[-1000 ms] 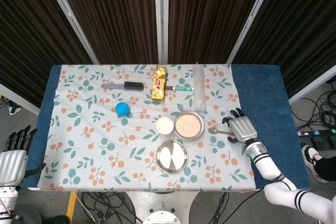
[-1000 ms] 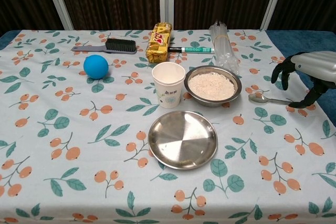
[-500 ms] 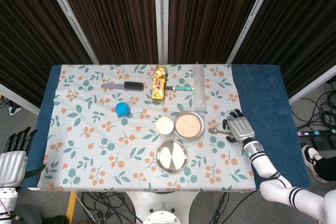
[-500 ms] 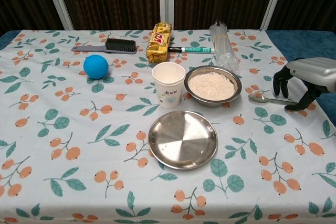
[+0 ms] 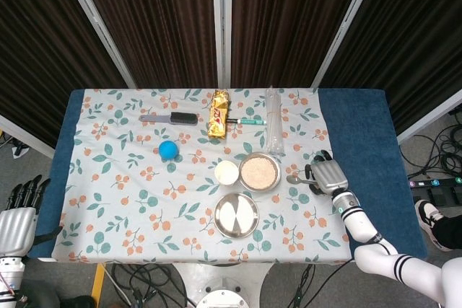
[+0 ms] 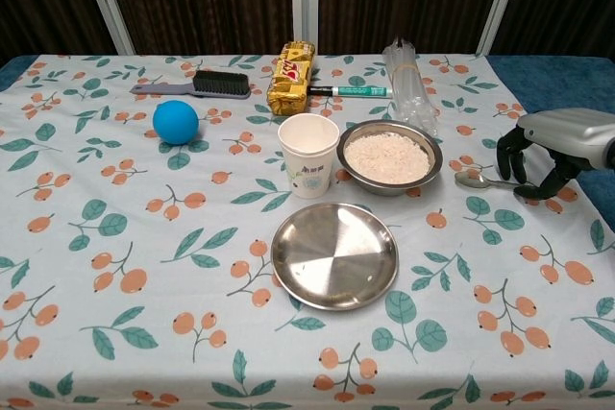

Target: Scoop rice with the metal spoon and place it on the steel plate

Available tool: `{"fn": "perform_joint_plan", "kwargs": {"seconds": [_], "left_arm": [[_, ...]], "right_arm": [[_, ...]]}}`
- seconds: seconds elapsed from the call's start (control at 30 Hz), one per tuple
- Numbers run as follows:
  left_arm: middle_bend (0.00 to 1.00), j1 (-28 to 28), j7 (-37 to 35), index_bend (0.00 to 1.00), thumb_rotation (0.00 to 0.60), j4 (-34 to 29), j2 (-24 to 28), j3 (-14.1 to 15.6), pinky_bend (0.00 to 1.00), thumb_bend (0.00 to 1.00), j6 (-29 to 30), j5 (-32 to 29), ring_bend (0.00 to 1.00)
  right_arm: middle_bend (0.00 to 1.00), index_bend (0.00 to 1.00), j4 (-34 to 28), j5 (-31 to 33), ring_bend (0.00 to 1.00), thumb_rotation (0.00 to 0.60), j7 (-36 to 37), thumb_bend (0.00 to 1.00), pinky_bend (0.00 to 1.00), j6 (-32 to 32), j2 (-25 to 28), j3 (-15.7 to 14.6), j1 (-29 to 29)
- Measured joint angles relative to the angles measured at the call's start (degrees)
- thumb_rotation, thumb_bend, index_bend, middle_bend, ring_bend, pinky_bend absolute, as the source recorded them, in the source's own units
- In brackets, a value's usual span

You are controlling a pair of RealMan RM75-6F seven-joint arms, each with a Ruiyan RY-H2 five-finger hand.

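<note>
right robot hand (image 6: pixel 553 146) closing on metal spoon (image 6: pixel 473 180) handle, fingers curled down, grip unclear | spoon lying right of rice bowl (image 6: pixel 389 158) | steel plate (image 6: pixel 334 255) sitting in front of bowl | left robot hand (image 5: pixel 17 214) hanging open, well left of bowl

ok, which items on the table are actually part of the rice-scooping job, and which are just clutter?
Job:
- metal spoon
- bowl of rice
- steel plate
- right hand, over the spoon handle

Lying about:
- paper cup
- blue ball
- brush
- snack packet
- green marker
- clear plastic sleeve

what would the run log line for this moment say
phase: grasping | right hand over metal spoon, fingers closing | rice bowl full | steel plate empty | left hand idle off table
</note>
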Motion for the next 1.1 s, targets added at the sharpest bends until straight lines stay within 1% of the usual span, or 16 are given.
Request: {"fn": "perform_joint_plan", "kwargs": {"seconds": [0.33,0.77,0.93,1.1], "left_arm": [[0.04,0.1,-0.5,0.08,0.600,0.6,-0.3,0.0,0.03,0.03,-0.2,-0.2,0.03],[0.04,0.1,-1.1,0.08,0.600,1.5,-0.7,0.1,0.03,0.03,-0.4,-0.3,0.03],[0.04,0.1,-1.0,0.08,0.600,1.4,-0.6,0.1,0.03,0.03,-0.4,-0.3,0.03],[0.04,0.0,-0.5,0.08,0.600,1.0,-0.4,0.1,0.03,0.03,-0.4,0.0,0.03]], "right_arm": [[0.53,0.51,-0.3,1.1,0.18,0.600,-1.1,0.27,0.00,-0.3,-0.2,-0.3,0.3],[0.55,0.53,-0.3,1.6,0.19,0.600,-1.3,0.33,0.00,-0.3,-0.3,-0.5,0.6],[0.56,0.54,-2.1,0.3,0.20,0.600,-1.4,0.33,0.00,0.6,1.9,-0.8,0.6],[0.57,0.55,-6.7,-1.5,0.21,0.600,-2.6,0.33,0.00,2.0,6.8,-1.2,0.5]]}}
